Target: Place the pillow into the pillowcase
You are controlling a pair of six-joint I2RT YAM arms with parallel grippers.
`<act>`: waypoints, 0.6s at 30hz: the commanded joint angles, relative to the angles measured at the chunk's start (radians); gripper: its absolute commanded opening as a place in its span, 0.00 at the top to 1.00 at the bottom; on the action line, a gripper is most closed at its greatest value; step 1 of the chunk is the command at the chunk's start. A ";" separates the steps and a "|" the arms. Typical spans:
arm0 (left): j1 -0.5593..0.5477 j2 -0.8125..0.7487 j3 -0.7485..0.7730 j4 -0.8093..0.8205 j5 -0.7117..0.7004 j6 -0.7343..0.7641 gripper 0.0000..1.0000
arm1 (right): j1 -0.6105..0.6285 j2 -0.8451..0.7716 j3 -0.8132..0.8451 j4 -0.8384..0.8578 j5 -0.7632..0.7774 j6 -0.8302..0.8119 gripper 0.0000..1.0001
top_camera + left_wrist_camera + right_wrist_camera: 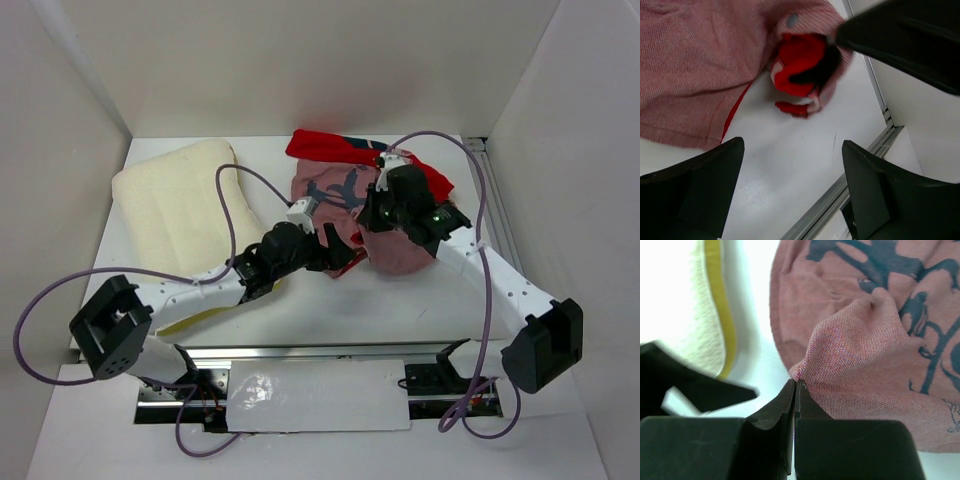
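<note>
Not much done yet, honestly. The pillow (180,210) lies bare on the left side of the table (330,300), entirely outside the pillowcase (400,255). The case sits crumpled centre-right, mostly faded pink side up with a bit of red showing at the back. Right gripper (796,385) is pinched tight on a fold of the pink cloth at its edge. Left gripper (792,150) is spread wide with nothing in it, hovering over bare table just beside the case's hem. I can't make out a proper opening anywhere. So I'd say basically everything remains: find and spread the mouth, fetch the pillow, stuff it in.
</note>
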 commanded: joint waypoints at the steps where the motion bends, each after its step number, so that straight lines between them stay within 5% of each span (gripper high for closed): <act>1: 0.038 0.086 0.049 0.139 0.051 -0.025 0.08 | 0.007 -0.071 0.013 0.043 -0.103 0.024 1.00; 14: 0.058 0.195 0.003 0.461 0.166 -0.062 0.16 | -0.011 -0.102 0.022 0.015 -0.132 0.044 1.00; 18: 0.058 0.126 -0.023 0.388 0.166 -0.051 0.16 | -0.032 -0.093 0.022 0.006 -0.106 0.044 1.00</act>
